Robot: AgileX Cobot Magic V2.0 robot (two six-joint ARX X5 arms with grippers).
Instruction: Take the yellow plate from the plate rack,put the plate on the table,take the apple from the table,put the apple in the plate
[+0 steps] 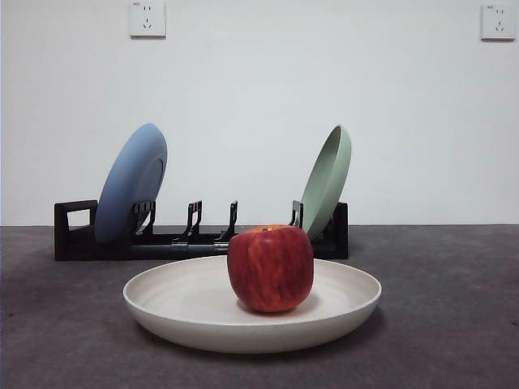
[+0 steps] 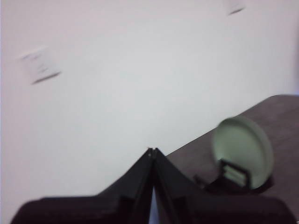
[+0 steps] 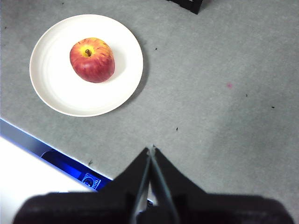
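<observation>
The cream yellow plate (image 1: 186, 304) (image 3: 51, 88) lies flat on the dark grey table (image 1: 454, 308), in front of the black plate rack (image 1: 73, 239). The red apple (image 1: 270, 268) (image 3: 92, 59) stands upright in the plate, stem up. My right gripper (image 3: 152, 149) is shut and empty, hanging high above the table's near edge, well away from the plate. My left gripper (image 2: 153, 150) is shut too, held up and facing the white wall. Neither arm shows in the front view.
A blue plate (image 1: 130, 182) leans in the rack's left end and a pale green plate (image 1: 328, 180) (image 2: 243, 151) in its right end. A corner of the rack (image 3: 187, 4) shows in the right wrist view. A white and blue edge (image 3: 56, 161) borders the table's near side.
</observation>
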